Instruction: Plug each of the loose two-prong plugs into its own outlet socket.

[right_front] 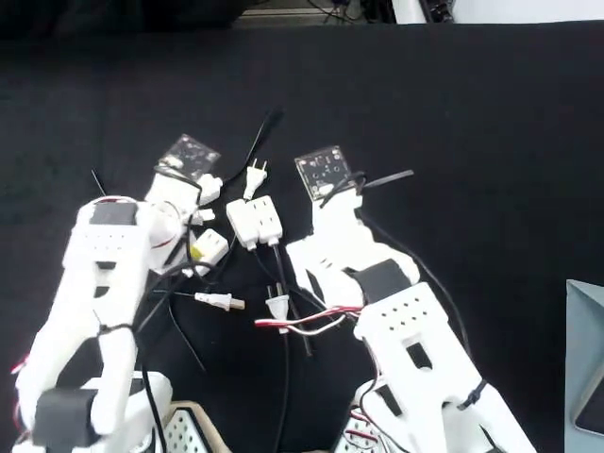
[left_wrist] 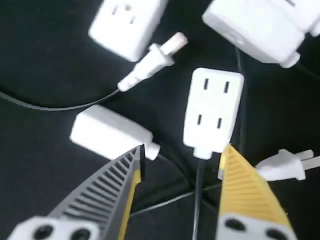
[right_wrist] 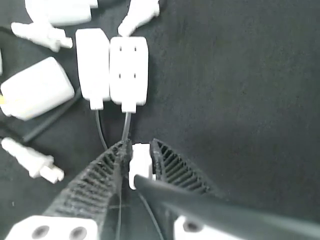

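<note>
Two white outlet blocks (right_front: pixel 255 219) lie side by side in the middle of the black table, cords trailing toward the arms. Loose white two-prong plugs lie around them: one (right_front: pixel 255 177) just beyond, one (right_front: pixel 219 301) nearer the arms. My right gripper (right_wrist: pixel 140 146) is shut on a third plug (right_wrist: pixel 141 162), held up off the table. My left gripper (left_wrist: pixel 182 150) is open and holds nothing. A four-slot outlet block (left_wrist: pixel 212 110) lies just ahead of its fingertips, and that block's cord runs between them.
A white outlet block lies left of the blocks. In the left wrist view, two more outlet (left_wrist: pixel 127 25) blocks and a plug lie close by. Black cords cross the table (right_front: pixel 472 142) between the arms.
</note>
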Motion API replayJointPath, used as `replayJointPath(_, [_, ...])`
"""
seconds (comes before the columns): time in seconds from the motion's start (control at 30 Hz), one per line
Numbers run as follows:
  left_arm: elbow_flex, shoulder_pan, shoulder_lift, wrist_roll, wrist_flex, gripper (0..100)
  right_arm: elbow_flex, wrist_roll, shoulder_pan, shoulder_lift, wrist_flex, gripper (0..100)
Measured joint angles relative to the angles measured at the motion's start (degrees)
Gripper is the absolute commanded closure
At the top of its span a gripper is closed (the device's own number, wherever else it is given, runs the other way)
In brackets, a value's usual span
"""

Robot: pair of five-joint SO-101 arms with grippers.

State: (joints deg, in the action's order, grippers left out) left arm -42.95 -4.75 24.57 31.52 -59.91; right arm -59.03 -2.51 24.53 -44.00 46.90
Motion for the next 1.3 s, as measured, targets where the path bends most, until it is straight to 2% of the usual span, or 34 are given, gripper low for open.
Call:
replayJointPath(0.2, [-3.5,-6.7,8.4,-0.6,-1.2,75,4.2,0.8,1.5,5.6,-3.1,98.5])
replayJointPath(0.4, [-8.6,-15.6,14.6,-8.5,-1.2,75,11.6,1.4,7.1,15.6,-7.3,98.6])
replayJointPath(0.57, [-16.0,-19.2,19.1,-13.4,1.1,75,13.0,1.4,11.5,23.0,-14.5,98.6])
replayJointPath(0.77, [-26.2,-20.2,25.0,-17.9,10.0,75,13.0,3.8,15.2,29.5,-19.7,98.6])
replayJointPath(0.97, [-30.1,-20.2,30.3,-18.5,11.1,75,17.2,8.4,16.0,34.3,-20.7,98.6])
replayJointPath(1.3, [-32.1,-20.2,34.5,-18.5,11.1,75,27.0,11.2,16.4,43.2,-17.1,98.6])
